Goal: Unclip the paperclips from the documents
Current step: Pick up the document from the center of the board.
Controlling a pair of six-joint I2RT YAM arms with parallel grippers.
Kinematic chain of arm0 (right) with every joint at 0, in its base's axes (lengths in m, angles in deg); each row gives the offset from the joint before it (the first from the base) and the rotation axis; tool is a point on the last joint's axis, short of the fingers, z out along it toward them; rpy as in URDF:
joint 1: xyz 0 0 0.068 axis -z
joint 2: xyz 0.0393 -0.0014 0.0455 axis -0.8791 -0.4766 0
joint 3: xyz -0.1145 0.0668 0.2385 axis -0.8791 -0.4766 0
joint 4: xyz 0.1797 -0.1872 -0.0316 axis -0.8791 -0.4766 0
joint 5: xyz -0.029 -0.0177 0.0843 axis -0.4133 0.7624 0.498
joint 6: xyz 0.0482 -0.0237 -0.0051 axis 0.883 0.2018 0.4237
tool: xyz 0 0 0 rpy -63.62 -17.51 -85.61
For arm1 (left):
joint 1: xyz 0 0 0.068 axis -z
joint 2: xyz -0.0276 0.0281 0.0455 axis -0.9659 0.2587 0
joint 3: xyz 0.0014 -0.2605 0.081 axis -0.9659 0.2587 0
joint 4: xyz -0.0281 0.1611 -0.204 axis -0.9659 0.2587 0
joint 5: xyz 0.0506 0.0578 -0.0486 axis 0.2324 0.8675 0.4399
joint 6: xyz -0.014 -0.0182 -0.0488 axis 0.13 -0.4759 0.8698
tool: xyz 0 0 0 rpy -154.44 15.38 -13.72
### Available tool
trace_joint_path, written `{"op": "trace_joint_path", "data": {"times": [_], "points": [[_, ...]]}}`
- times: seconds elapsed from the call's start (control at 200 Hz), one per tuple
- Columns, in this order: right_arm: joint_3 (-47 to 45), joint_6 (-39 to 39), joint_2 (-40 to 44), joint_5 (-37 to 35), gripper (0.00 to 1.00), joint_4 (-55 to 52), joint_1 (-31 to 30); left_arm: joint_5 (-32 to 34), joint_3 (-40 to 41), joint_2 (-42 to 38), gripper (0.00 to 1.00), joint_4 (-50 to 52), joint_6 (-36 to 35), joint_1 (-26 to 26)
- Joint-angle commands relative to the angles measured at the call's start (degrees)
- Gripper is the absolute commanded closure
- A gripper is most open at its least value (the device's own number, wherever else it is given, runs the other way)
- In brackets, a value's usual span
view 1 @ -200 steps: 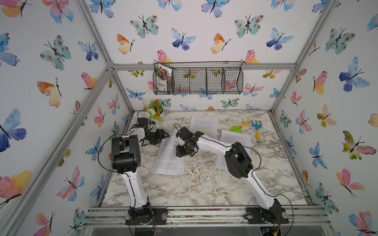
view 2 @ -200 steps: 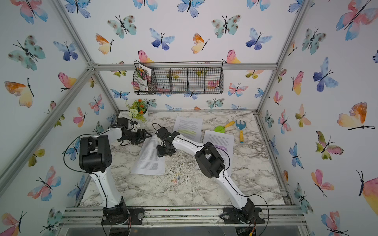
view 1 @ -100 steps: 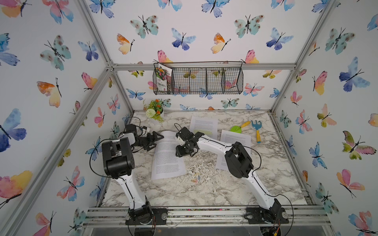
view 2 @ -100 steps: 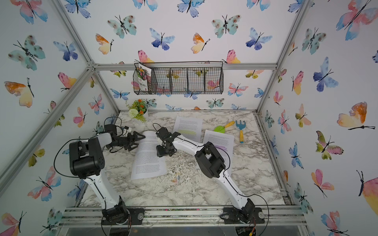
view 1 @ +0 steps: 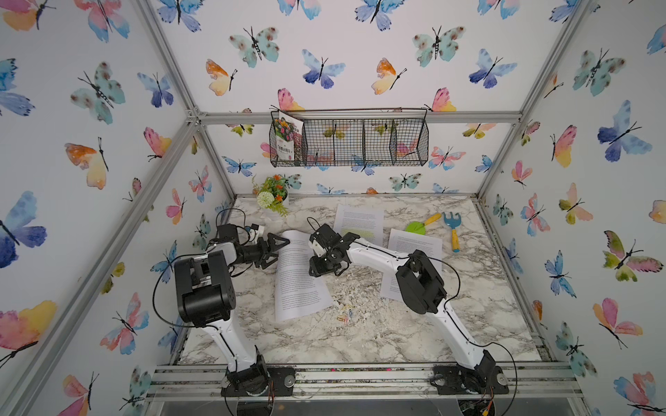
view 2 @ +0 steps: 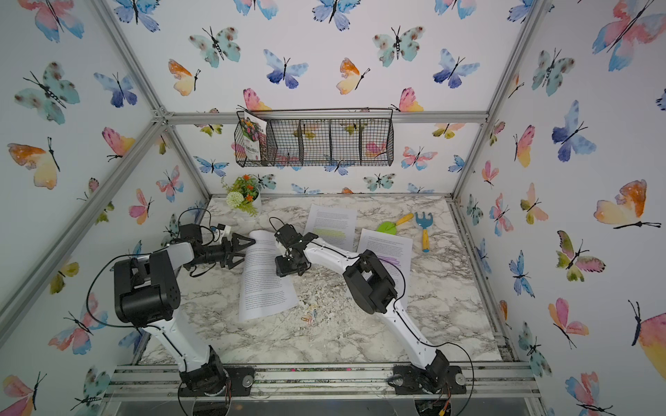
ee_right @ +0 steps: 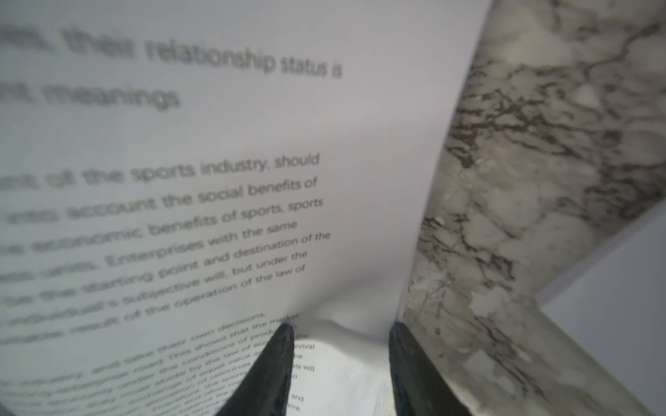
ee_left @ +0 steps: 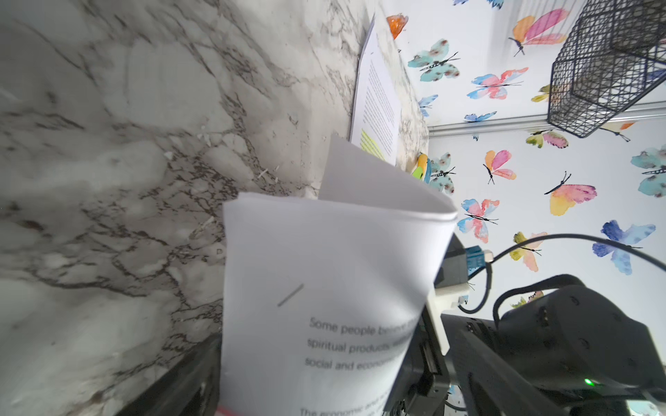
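Observation:
The unhighlighted document (view 1: 299, 284) (view 2: 263, 284) lies mid-table with its far end curled up. My left gripper (view 1: 279, 251) (view 2: 245, 251) is open wide at that raised end, and the sheaf (ee_left: 324, 288) stands between its jaws in the left wrist view. My right gripper (view 1: 318, 269) (ee_right: 340, 327) presses down on the document's right edge, jaws apart, with a ridge of paper bunched between the fingertips. Several loose coloured paperclips (view 1: 344, 317) (view 2: 310, 317) lie on the table. The yellow-green document (view 1: 360, 223) and the purple one (view 2: 391, 248) lie farther back.
A wire basket (view 1: 360, 140) holding a seed packet hangs on the back wall. A flower pot (view 1: 272, 198) stands back left. A green trowel (view 1: 418, 226) and a blue rake (view 1: 452, 230) lie back right. White paper crumbs (view 1: 356, 291) litter the middle.
My left gripper's jaws have opened wide and the left elbow has swung toward the left wall. The document's far end has curled upward. The right gripper has barely moved.

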Motion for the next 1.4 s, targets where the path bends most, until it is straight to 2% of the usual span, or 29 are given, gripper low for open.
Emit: {"op": "trace_joint_path", "data": {"times": [0.0, 0.2, 0.466, 0.591, 0.716, 0.841, 0.891, 1.031, 1.226, 1.392], "points": [[-2.0, 0.7, -6.8, 1.1, 0.53, -6.6, -0.8, -2.9, -0.1, -2.7, 0.02, -1.0, -0.1, -0.8], [-0.6, 0.2, -7.6, 1.5, 0.54, -7.2, -0.8, -2.3, -0.4, -1.6, 0.01, 1.3, -1.7, 0.1], [0.8, -0.1, -8.4, 1.9, 0.54, -7.6, -0.8, 2.2, -4.9, 2.1, 0.01, 10.2, -7.3, 6.1], [0.8, -0.3, -8.2, 2.0, 0.54, -7.7, -0.8, 4.6, -5.3, 2.3, 0.00, 11.4, -7.7, 6.9], [1.2, -0.7, -8.1, 2.1, 0.54, -7.6, -0.8, 7.1, -6.1, 2.1, 0.08, 11.5, -7.2, 6.9], [1.5, -1.4, -7.9, 2.6, 0.54, -7.3, -0.8, 10.4, -7.8, 2.0, 0.27, 12.5, -7.1, 6.9], [1.4, -1.6, -7.5, 2.8, 0.54, -7.1, -0.8, 10.7, -8.4, 2.1, 0.38, 12.4, -6.8, 6.9], [-0.1, -3.0, -5.9, 4.3, 0.53, -5.1, -0.8, 11.1, -9.8, 2.3, 0.58, 12.5, -6.7, 7.0], [-0.9, -6.3, -2.8, 7.6, 0.47, -4.1, 0.9, 13.1, -11.7, 1.4, 0.60, 13.3, -6.7, 7.2], [-8.9, -10.1, 7.6, 13.1, 0.41, 2.3, 6.5, 13.8, -12.9, -2.0, 0.60, 13.2, -6.0, 7.4]]}}
